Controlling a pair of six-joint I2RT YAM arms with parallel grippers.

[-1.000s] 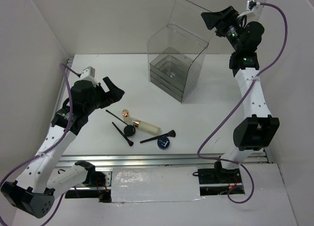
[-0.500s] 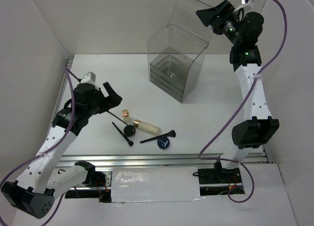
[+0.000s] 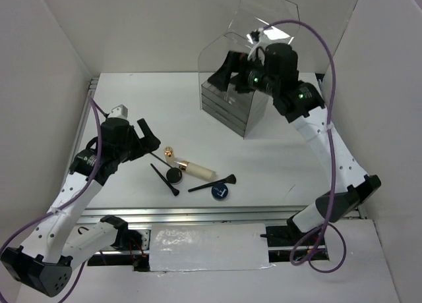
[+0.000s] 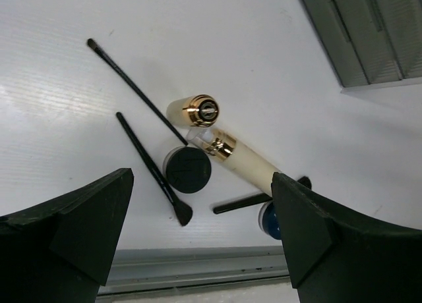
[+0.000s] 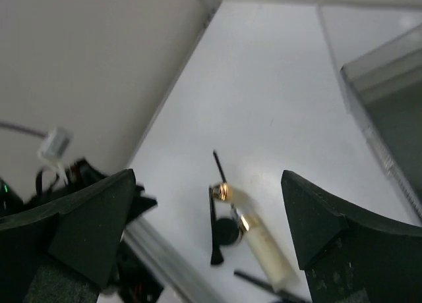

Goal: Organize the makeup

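clear acrylic drawer box w/ tall back, white table

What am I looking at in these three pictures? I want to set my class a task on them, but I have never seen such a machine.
These are two robot arms bolted at the near edge of a white table. One picture comes from a fixed camera above and behind them. The other two come from a camera on each wrist, so the dark shapes at their lower corners are that arm's own fingers.

The left hand is open and hangs over a cluster of makeup: a cream tube, a gold lipstick, a black jar, a blue jar and three thin brushes, one of them beside the lipstick. The right hand is open too, up by the clear drawer box. Neither hand holds anything.
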